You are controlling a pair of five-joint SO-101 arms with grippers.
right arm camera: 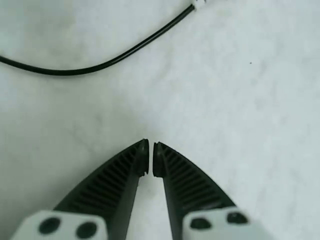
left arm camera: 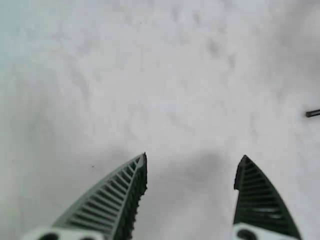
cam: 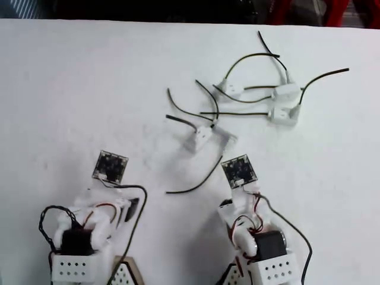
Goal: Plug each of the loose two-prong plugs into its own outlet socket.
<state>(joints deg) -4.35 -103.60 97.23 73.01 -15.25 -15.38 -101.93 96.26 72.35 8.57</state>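
Plug-and-socket pieces (cam: 286,92): small white blocks on short black leads, loose on the white worktop (cam: 71,89), all beyond both arms. None is held or touched. Which blocks are plugs and which are sockets cannot be told.

1. Left arm (cam: 77,237), near edge of the worktop. Jaws wide apart and holding nothing, with bare worktop between the ribbed fingertips (left arm camera: 140,172). The end of a black lead (left arm camera: 312,113) shows off to one side, well apart from the jaws.

2. Right arm (cam: 261,243), near edge, beside the left arm. Jaws almost shut, with only a thin slit between the tips, and holding nothing.

3. Loose black wire (cam: 196,185), curved, flat on the worktop just ahead of the right arm. In the right wrist view the same wire (right arm camera: 100,65) runs across beyond the jaws, apart from them, to a white end (right arm camera: 200,6).

4. Nearest white block (cam: 199,138), mid worktop, with black leads trailing from it. A pale piece (cam: 227,141) lies just beside it.

5. Far group: a small white block (cam: 230,89), then two larger blocks, the one pointed at in the heading and another (cam: 282,114) just beside it. Their black leads are looped and crossing.
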